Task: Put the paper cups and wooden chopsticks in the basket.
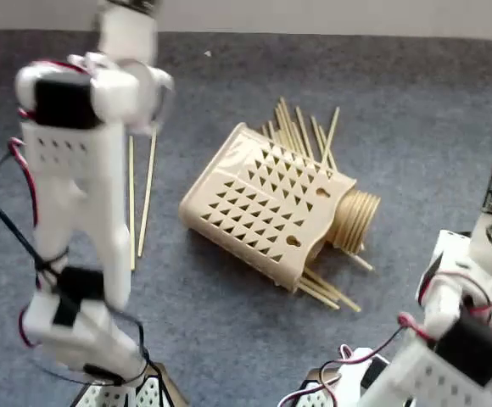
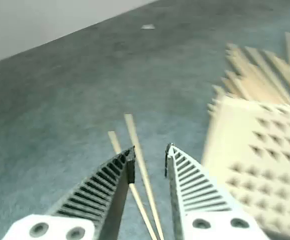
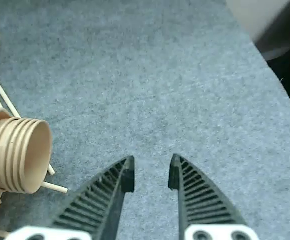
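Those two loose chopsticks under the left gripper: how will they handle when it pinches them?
The two chopsticks look thin and straight, so probably stiff and light. Lying flat on the grey surface, they may roll or slip aside as the open left gripper closes. Gripped near one end, they would likely pivot.

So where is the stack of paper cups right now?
In the high view, the stack of paper cups lies on its side at the right end of the tipped-over basket, mid-table, with loose chopsticks beside it.

Grey carpet (image 1: 229, 339), pale wall (image 1: 314, 13)
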Controlling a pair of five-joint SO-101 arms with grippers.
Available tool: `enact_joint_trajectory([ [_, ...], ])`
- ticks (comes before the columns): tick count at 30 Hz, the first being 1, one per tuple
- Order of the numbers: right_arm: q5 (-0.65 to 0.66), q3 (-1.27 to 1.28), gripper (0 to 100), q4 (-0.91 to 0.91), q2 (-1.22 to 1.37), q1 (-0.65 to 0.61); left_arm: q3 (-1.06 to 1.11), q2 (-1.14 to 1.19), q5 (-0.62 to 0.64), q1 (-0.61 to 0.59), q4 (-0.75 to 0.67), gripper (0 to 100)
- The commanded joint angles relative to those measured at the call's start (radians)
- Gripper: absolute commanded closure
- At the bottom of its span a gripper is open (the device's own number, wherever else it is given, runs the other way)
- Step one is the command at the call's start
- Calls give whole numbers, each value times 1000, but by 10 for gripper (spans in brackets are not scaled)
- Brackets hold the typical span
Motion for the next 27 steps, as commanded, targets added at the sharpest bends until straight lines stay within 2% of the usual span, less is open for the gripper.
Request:
enact_joint_trajectory([
  [1, 63, -325, 868, 243, -102, 12, 372, -275, -69, 174, 2, 793],
  [5, 77, -461, 868, 412, -242, 10, 661, -432, -150, 332, 2, 780],
  [10, 75, -142, 868, 406, -475, 13, 900, -499, -183, 369, -2, 775],
  [16, 72, 274, 868, 403, -746, 8, 986, -499, -273, 348, -69, 689],
  [21, 74, 351, 868, 328, -719, 7, 986, -499, -287, 394, -117, 685],
  [23, 74, 372, 868, 318, -730, 7, 986, -495, -284, 364, -152, 703],
  [27, 74, 375, 868, 318, -728, 13, 1003, -463, -269, 154, -379, 723],
])
